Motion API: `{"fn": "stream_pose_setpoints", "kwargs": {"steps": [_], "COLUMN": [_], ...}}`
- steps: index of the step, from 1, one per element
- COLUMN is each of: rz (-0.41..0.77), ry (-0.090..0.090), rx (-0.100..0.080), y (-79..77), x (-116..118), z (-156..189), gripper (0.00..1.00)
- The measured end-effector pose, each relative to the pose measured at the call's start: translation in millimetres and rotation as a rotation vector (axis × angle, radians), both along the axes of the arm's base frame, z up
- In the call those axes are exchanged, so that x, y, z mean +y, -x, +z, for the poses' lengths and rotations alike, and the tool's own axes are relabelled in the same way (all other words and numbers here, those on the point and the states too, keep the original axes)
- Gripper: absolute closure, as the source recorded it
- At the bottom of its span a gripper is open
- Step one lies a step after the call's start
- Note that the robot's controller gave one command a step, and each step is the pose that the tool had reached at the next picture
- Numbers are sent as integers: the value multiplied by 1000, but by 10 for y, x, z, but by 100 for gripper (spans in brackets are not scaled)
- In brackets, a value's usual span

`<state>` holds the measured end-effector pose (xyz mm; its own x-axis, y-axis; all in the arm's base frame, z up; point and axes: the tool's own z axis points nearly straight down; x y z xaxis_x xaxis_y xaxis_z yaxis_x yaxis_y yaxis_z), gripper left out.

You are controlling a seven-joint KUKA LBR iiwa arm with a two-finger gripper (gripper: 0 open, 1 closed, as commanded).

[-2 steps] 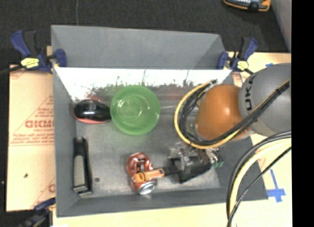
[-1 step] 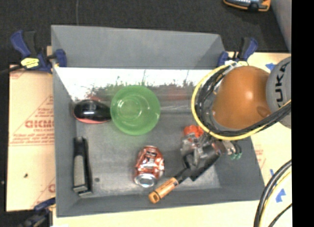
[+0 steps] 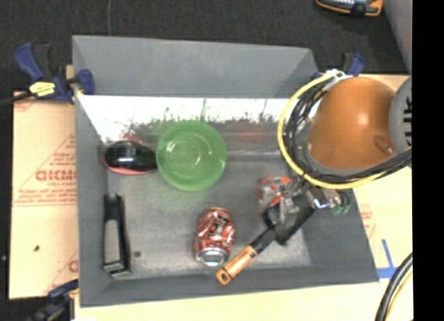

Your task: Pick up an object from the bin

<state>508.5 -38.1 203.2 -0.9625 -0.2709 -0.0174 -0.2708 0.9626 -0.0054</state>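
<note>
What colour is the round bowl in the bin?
The bowl is bright green, clearest in the camera view.

Bare floor of the grey bin [image 3: 90,195] shows at lower centre-left, between the black stapler-like tool [image 3: 114,235] along the left wall and the crushed red can [image 3: 215,235]. A green bowl [image 3: 191,154] and, just beside it, a black-and-red computer mouse [image 3: 130,158] fill the upper left. At right, the arm's orange cover [image 3: 347,129] and cables [image 3: 295,115] overhang a small red-and-white item [image 3: 275,189]. A wooden-handled, black-headed tool [image 3: 246,252] lies just beside the can.
</note>
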Motion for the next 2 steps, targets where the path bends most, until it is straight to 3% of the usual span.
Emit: {"fn": "stream_pose_setpoints", "kwargs": {"steps": [1, 2], "rz": [-145, -53], "ry": [-2, 0], "rx": [4, -4], "y": [146, 160], "x": [230, 28], "z": [-687, 414], "gripper": [100, 100]}}
